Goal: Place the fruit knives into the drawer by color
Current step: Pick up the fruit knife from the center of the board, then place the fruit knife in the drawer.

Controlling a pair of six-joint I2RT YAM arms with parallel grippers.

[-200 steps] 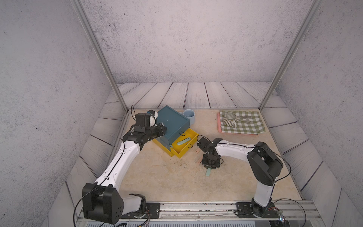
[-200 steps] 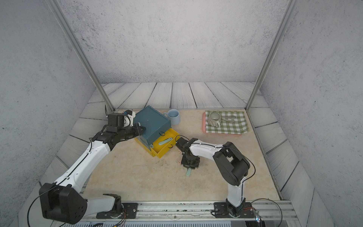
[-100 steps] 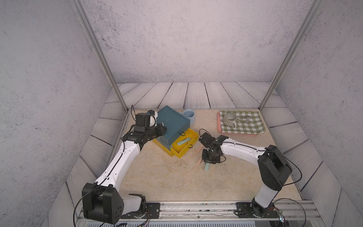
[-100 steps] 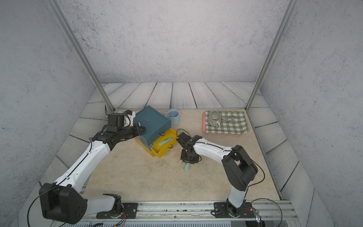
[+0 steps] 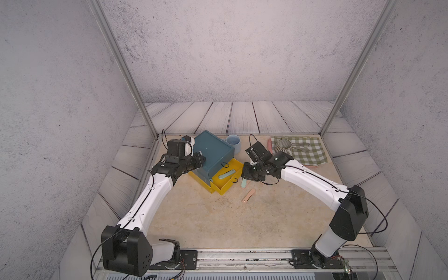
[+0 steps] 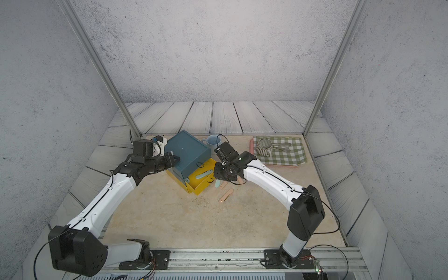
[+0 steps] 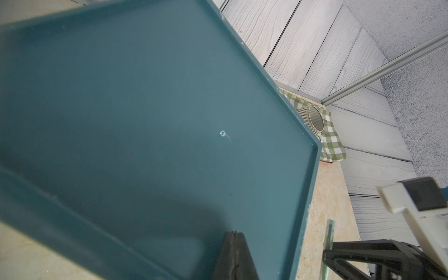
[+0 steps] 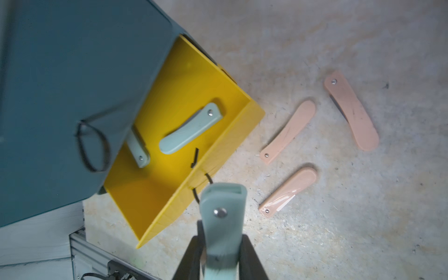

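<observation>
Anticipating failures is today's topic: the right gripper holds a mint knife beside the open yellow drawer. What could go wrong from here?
The right gripper pinches the mint knife near one end, so it may swivel or slip. Its free end hangs by the front wall of the yellow drawer and its black ring pull; it might catch there instead of clearing the rim.

Rough grey walls (image 5: pixel 218 48) enclose a beige speckled tabletop (image 5: pixel 218 218) (pale wood-grain planks (image 5: pixel 242 118) slope up around it); two aluminium posts (image 5: pixel 122 68) rise at its far corners.
</observation>
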